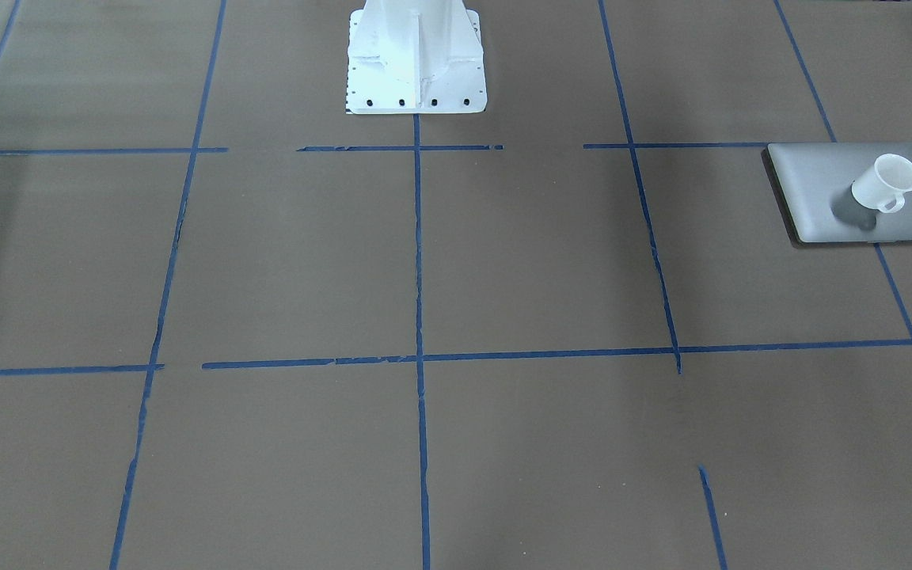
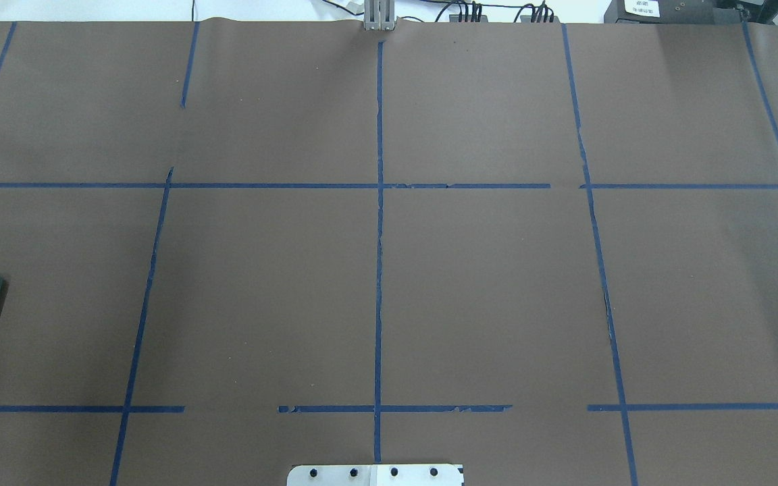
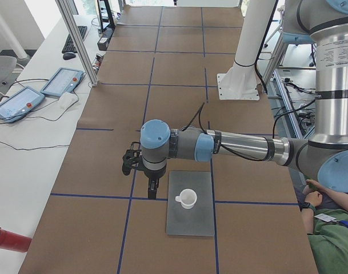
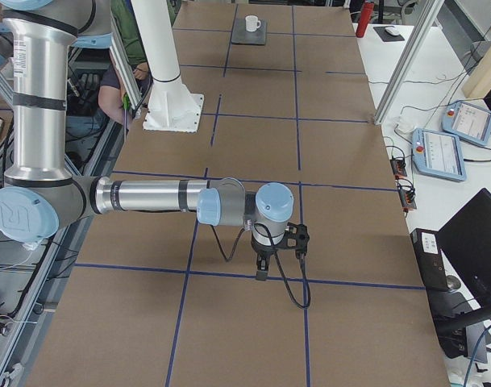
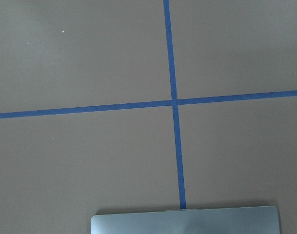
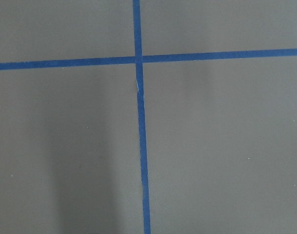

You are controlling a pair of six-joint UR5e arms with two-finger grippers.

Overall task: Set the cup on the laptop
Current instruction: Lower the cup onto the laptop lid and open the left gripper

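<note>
Out at the table's left end, the small white tapered mug (image 1: pixel 887 184) stood on the lid of the thin silver-grey laptop (image 1: pixel 812 178), roughly at its middle and, as far as I could judge from the steep front camera, upright with its mouth up. By that reading the placing looked done, and I judged the coming move to be a withdrawal, not a grasp.

What that turned on was the left gripper (image 3: pixel 152 191). It hung just beside the laptop's long edge, on the side away from the robot's base, and apart from the mug. The mug's loop handle pointed towards that same edge, so the handle was the part nearest the tool. The laptop's long axis ran along the brown paper-covered table (image 1: pixel 503 261). A straight lift, or a pull away from the laptop, seemed to me the safe way out.

That gripper showed only in the side camera, so I could not tell whether its jaws were wide or narrow; its wrist camera caught just the laptop's edge and the blue tape lines (image 5: pixel 173 102).

The right gripper (image 4: pixel 261 270) hovered over bare paper well apart from both. Its jaws I could not read either.
</note>
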